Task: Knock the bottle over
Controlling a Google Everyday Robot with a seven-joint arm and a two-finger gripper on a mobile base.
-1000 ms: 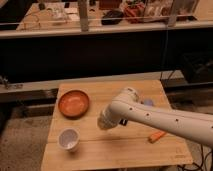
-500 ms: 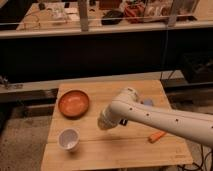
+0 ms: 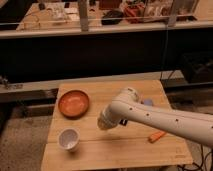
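My white arm reaches in from the right across the wooden table (image 3: pixel 115 152). The gripper (image 3: pixel 106 123) is at the arm's low end, near the middle of the table, to the right of the brown bowl (image 3: pixel 74 103) and up and right of the white cup (image 3: pixel 68 139). The bottle does not show as a separate thing; the arm's end looks cream-coloured there, and the bottle may be hidden by the arm.
A small orange object (image 3: pixel 157 136) lies on the table's right part below the arm. A bluish object (image 3: pixel 148 102) peeks out behind the arm. A dark railing and a cluttered shelf stand behind the table.
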